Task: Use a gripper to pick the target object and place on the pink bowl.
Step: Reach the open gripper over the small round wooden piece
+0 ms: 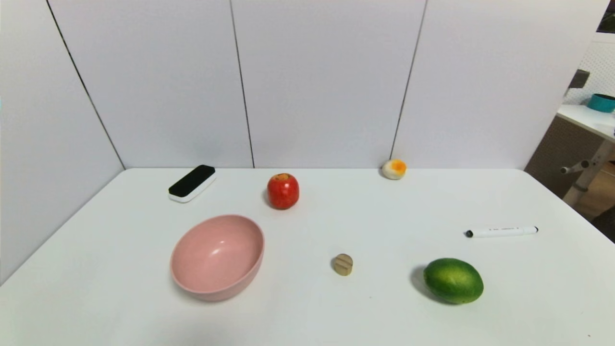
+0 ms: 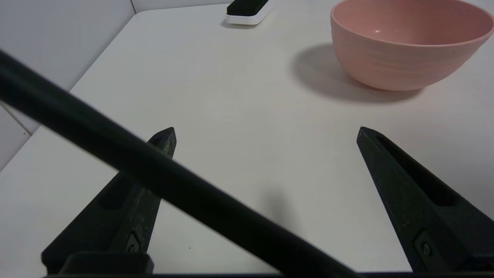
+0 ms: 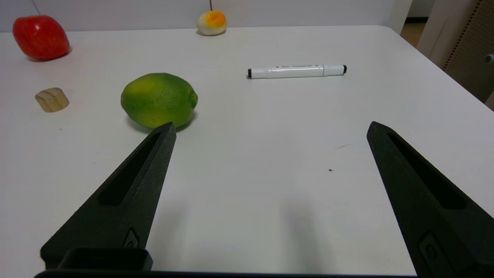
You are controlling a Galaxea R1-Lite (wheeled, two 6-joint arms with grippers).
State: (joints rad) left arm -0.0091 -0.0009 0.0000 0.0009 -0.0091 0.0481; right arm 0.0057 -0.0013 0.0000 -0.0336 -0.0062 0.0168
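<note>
The target object, a small tan wooden disc (image 1: 343, 264) with a groove across its face, lies on the white table between the pink bowl (image 1: 217, 256) and a green lime (image 1: 453, 280). It also shows in the right wrist view as a tan disc (image 3: 51, 99). The bowl (image 2: 409, 42) stands empty. Neither arm appears in the head view. My left gripper (image 2: 266, 133) is open over bare table near the bowl, a black cable crossing in front of it. My right gripper (image 3: 271, 129) is open over bare table, the lime (image 3: 159, 99) just beyond one finger.
A red apple (image 1: 283, 191) stands behind the bowl. A black-and-white eraser (image 1: 191, 183) lies at the back left, a white-and-orange egg-like lump (image 1: 394, 169) by the back wall. A white marker (image 1: 501, 231) lies at the right. Grey panels wall in the back and left.
</note>
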